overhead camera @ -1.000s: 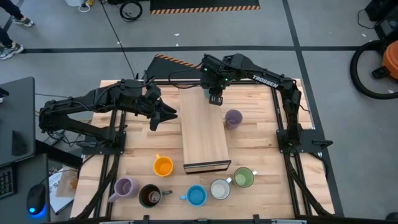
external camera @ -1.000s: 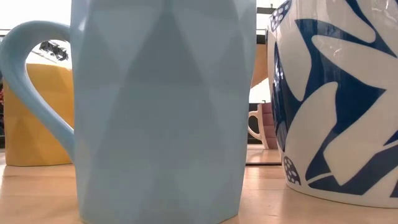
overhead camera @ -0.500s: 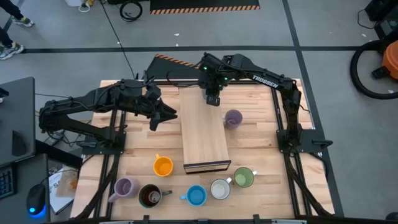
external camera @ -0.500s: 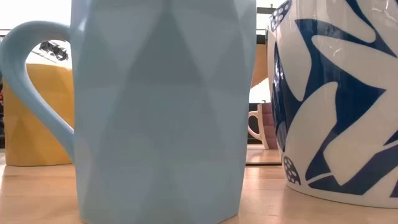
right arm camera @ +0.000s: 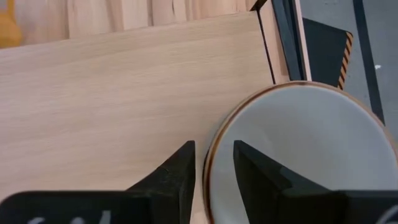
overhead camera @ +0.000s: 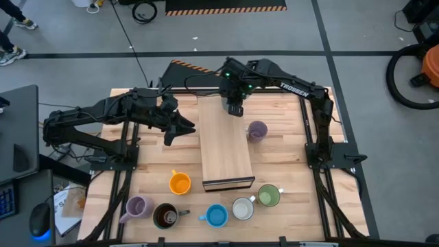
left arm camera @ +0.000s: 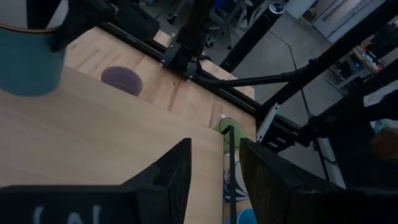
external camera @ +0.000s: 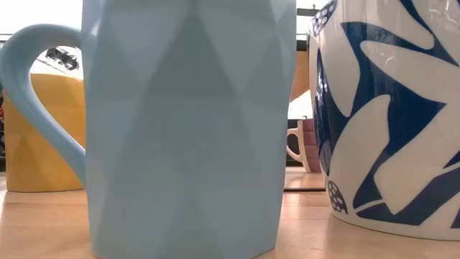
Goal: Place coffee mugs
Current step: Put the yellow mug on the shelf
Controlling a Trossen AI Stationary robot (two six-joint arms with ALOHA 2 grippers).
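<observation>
A teal-sided mug with a white inside and a brown rim (right arm camera: pixel 298 155) stands on the far end of the long pale board (overhead camera: pixel 225 140); it shows too in the left wrist view (left arm camera: pixel 28 59). My right gripper (right arm camera: pixel 214 155) points down over it, open. One finger is inside the wall and one outside, with a gap on each side of the rim. My left gripper (overhead camera: pixel 184 129) hangs open and holds nothing, left of the board. A lavender mug (overhead camera: pixel 257 130) stands right of the board.
Near the front edge stand an orange mug (overhead camera: pixel 180 183), a lavender mug (overhead camera: pixel 137 206), a dark brown mug (overhead camera: pixel 164 216), a blue mug (overhead camera: pixel 216 216), a white patterned mug (overhead camera: pixel 242 208) and a green mug (overhead camera: pixel 269 195). The board's middle is bare.
My right gripper has tipped a little over the board's far end, its head drawing slightly toward the far edge. The mug stays where it was.
</observation>
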